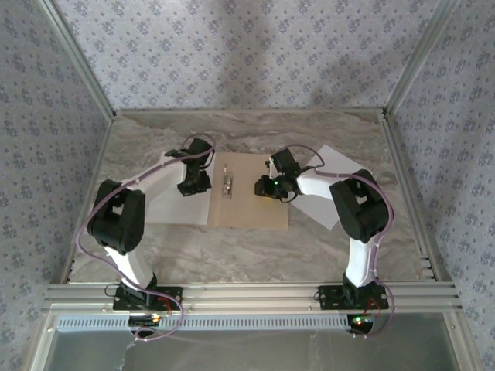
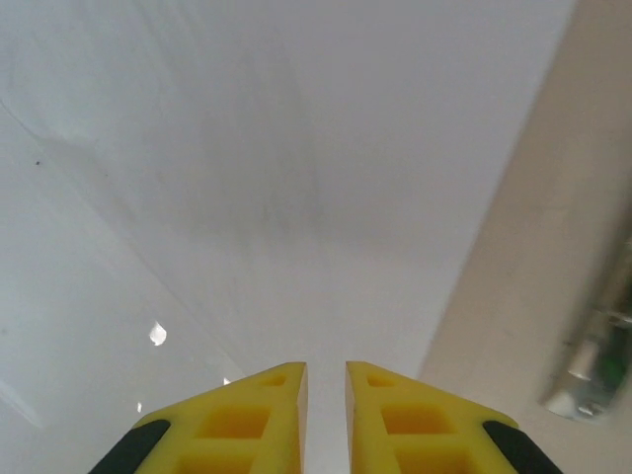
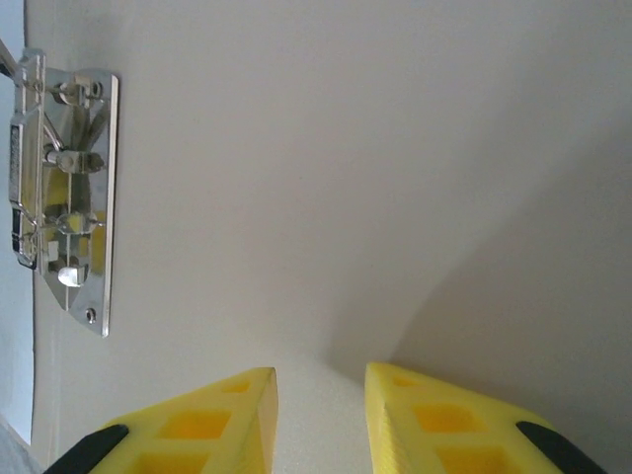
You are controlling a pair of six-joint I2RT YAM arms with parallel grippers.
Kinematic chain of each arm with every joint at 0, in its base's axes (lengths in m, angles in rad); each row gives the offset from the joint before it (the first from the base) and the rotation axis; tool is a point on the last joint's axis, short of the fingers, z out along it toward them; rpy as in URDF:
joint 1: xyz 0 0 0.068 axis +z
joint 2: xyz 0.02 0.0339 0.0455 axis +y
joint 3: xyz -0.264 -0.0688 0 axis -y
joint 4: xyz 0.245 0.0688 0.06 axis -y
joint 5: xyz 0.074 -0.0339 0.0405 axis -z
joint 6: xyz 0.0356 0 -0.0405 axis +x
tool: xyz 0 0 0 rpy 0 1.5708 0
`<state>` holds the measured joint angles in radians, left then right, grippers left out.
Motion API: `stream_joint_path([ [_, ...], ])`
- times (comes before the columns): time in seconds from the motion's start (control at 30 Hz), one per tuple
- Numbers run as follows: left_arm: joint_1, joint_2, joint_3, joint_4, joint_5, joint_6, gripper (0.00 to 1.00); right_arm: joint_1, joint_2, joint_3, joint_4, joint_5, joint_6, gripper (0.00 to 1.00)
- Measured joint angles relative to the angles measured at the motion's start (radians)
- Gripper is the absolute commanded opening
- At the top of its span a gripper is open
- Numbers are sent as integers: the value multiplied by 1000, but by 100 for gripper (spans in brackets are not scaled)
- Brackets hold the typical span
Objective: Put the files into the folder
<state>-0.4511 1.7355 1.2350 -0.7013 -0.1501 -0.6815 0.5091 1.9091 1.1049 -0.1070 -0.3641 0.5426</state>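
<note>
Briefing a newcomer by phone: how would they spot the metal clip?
On the marbled table lies a flat tan cardboard folder. Along its left side, beside the white paper sheet, sits the small silver metal clip, the only shiny thing among matte card and paper.

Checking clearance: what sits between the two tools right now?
The metal clip, lying on the brown folder, sits between the left tool and the right tool. The top view shows it.
</note>
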Motion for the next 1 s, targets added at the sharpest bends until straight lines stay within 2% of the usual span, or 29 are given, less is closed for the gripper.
stream_joint_path([
  [0.17, -43, -53, 42, -6, 10, 4, 18, -27, -58, 8, -93, -9, -2, 37],
  [0.3, -114, -52, 113, -5, 24, 9, 18, -86, -191, 13, -163, -1, -10, 39],
  [0.5, -198, -43, 190, 2, 38, 7, 18, -200, -390, -99, -124, 9, 18, 39],
  [0.63, -229, -20, 202, 11, 48, -2, 18, -251, -392, -201, -91, 19, 54, 39],
  [1.0, -305, 69, 232, 43, 79, -37, 18, -260, -318, -306, -46, 24, 105, 38],
])
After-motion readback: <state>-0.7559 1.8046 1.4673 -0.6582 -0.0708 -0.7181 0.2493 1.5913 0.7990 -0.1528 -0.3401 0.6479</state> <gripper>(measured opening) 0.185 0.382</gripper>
